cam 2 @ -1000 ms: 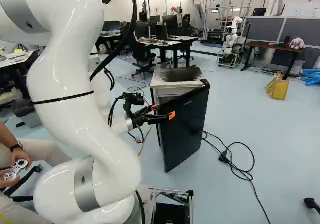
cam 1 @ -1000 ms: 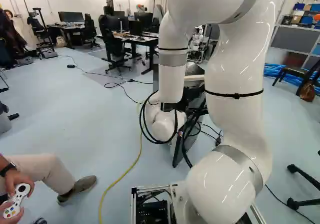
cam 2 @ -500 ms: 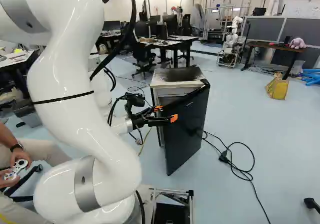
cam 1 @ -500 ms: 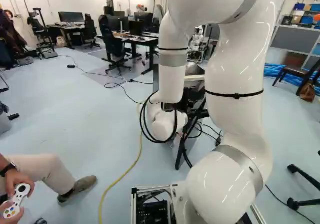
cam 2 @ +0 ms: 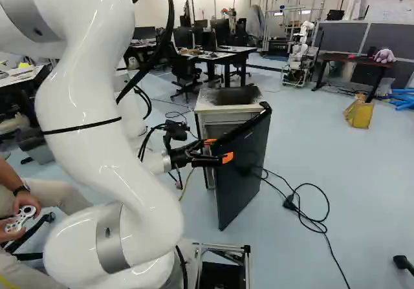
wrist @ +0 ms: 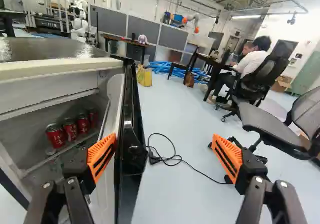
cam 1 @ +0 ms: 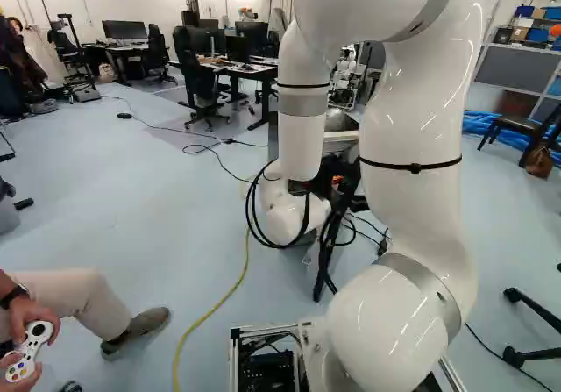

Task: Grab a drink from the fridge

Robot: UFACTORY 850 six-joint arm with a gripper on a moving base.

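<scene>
Wrist view: red cans (wrist: 70, 129) in fridge (wrist: 50, 68), tops up, long axes approx. vert.

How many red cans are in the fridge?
4 red cans, side by side in one row low inside the fridge, running toward its open door. More may be hidden.

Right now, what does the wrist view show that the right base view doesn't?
Only wrist view: fridge interior with red cans, and the office chair beyond the claw, which is open.

Only right base view: my arm and the game controller in a person's hands.

Both: claw, fridge, its open door, black cord, yellow bag, plush toy.
</scene>
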